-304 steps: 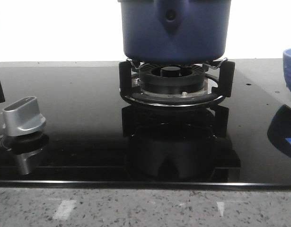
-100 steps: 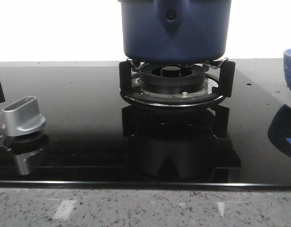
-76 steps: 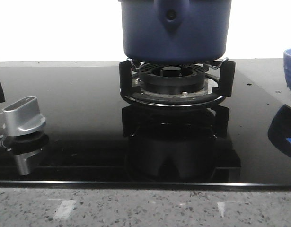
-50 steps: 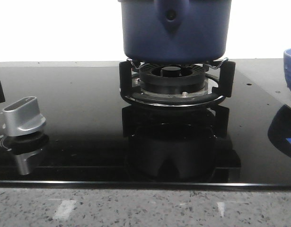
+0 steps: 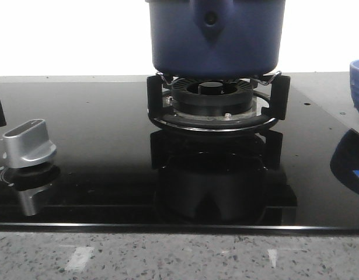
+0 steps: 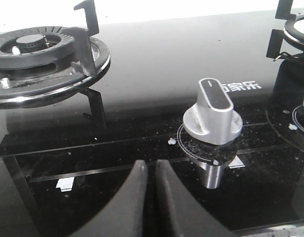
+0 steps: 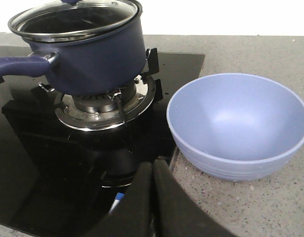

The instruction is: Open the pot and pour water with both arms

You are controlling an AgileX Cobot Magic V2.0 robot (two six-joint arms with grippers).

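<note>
The dark navy-blue pot (image 5: 217,38) sits on the right burner's black stand, its handle mount with the round hole facing the camera. In the right wrist view the pot (image 7: 92,54) wears a glass lid (image 7: 75,17) with a steel rim, and its handle points away from the bowl. My right gripper (image 7: 152,165) is shut and empty, low over the hob's edge between pot and bowl. My left gripper (image 6: 151,165) is shut and empty above the black glass, beside a silver knob (image 6: 212,118). Neither gripper shows in the front view.
A light-blue bowl (image 7: 238,123) stands on the speckled counter right of the hob, its rim at the front view's right edge (image 5: 358,84). A silver knob (image 5: 28,143) sits front left. A second, bare burner (image 6: 40,61) lies left. The black glass hob (image 5: 97,146) ends at a grey stone edge.
</note>
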